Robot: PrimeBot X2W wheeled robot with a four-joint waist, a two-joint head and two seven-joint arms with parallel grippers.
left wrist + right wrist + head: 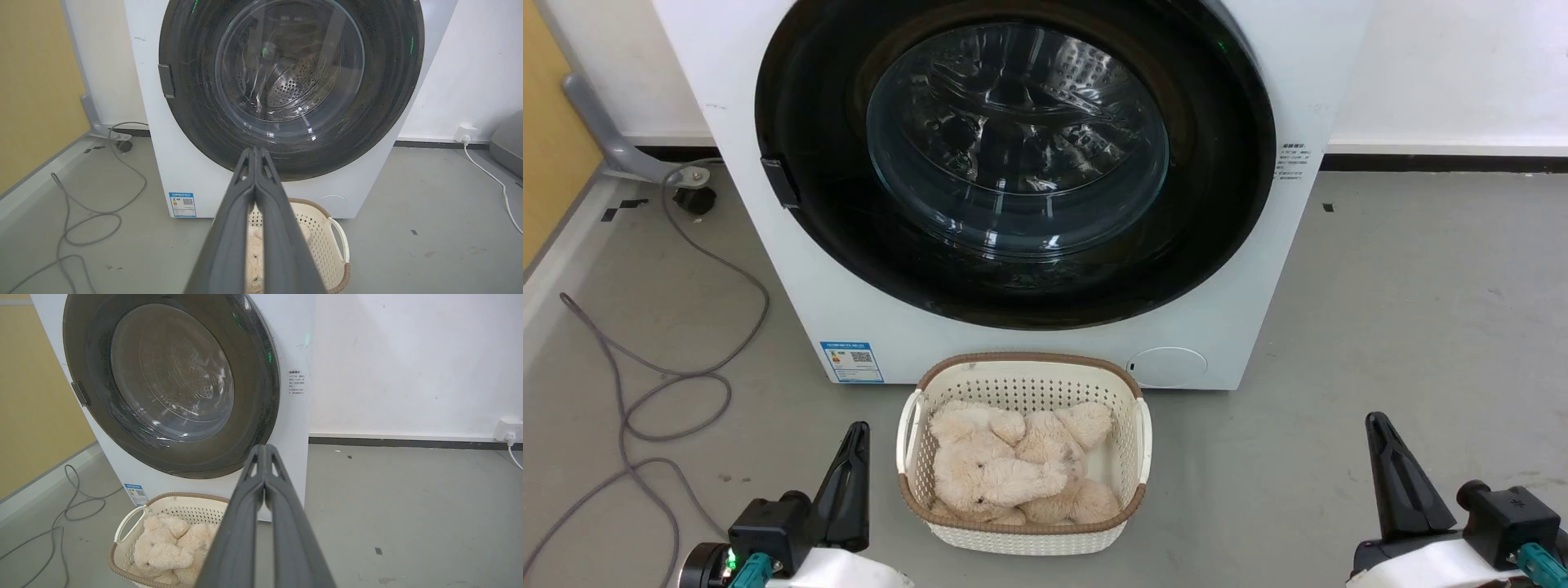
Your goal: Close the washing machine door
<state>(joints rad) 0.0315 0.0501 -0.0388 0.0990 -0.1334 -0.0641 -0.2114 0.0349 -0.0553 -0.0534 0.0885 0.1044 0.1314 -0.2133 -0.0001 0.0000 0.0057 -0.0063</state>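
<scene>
Look at 12 o'clock in your head view. The washing machine door (pixel 1013 163) lies flat against the front of the big white washing machine (pixel 1217 335). It is shut, and you can see the steel drum through its glass middle.

At 6 o'clock a white basket (pixel 1029 359) sits on the floor (pixel 1380 286), just in front of the machine. A beige plush toy (pixel 1005 474) lies in it.

Your left fingers (pixel 851 457) are at 7 o'clock, pressed together and empty. Your right fingers (pixel 1392 469) are at 5 o'clock, pressed together and empty too. Both point toward the machine, well apart from the door. The basket is between them.
</scene>
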